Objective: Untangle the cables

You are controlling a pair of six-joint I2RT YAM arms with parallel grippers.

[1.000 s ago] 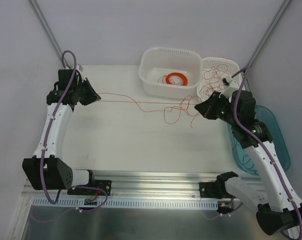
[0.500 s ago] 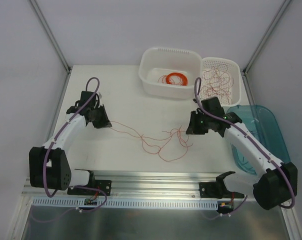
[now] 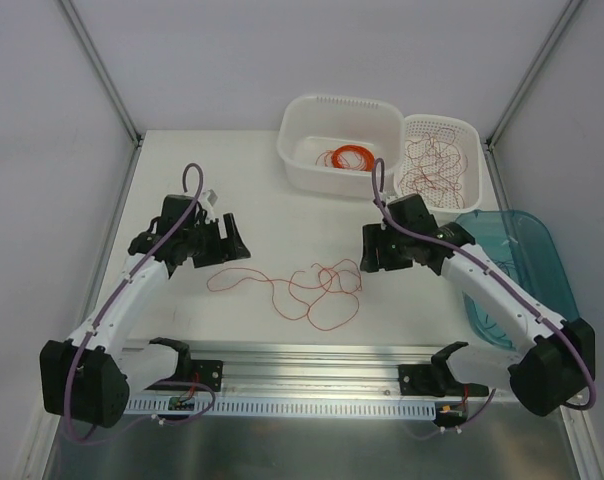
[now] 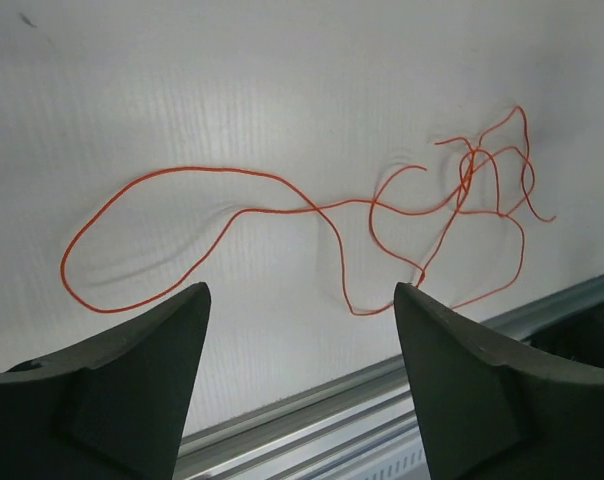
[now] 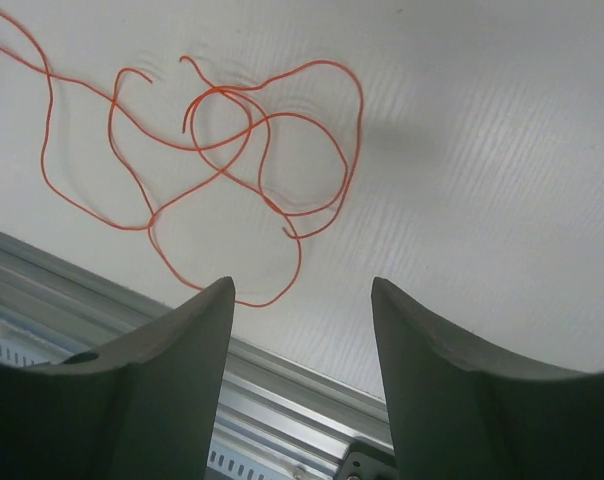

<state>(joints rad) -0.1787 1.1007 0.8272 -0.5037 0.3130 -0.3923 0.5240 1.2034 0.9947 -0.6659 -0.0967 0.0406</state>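
Note:
A thin red-orange cable lies slack on the white table in loose loops, with a small snarl toward its right end. My left gripper hovers just behind its left end, open, nothing between its fingers. My right gripper hovers just right of the snarl, also open and empty. In the left wrist view the cable sprawls ahead of the gripper. In the right wrist view the looped snarl lies ahead of the gripper.
At the back stands a white tub holding a neat orange ring coil. Beside it a white basket holds loose red wires. A teal tray sits at the right edge. A metal rail runs along the near edge.
Both grippers opened and let go of the cable. It was stretched between them, then fell slack onto the table. Both arms swung inward and toward the near edge.

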